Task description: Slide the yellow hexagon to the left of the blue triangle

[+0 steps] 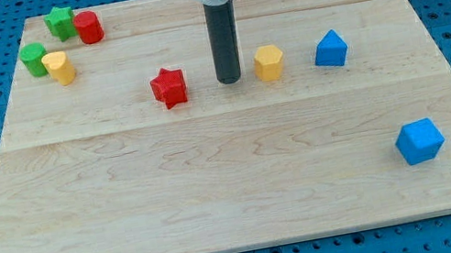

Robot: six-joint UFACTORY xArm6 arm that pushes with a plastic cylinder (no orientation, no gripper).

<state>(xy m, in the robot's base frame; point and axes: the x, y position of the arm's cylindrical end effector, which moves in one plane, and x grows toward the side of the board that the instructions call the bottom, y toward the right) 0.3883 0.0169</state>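
Note:
The yellow hexagon (268, 62) sits on the wooden board a little above centre. The blue triangle (330, 49) lies just to the view's right of it, with a small gap between them. My tip (229, 80) rests on the board just left of the yellow hexagon, apart from it by a narrow gap. A red star (169, 87) lies to the left of my tip.
At the view's top left stand a green star (59, 23), a red cylinder (89, 27), a green cylinder (34, 60) and a yellow heart-shaped block (60, 68). A blue cube (419, 141) sits at lower right. The wooden board (220, 202) lies on a blue pegboard.

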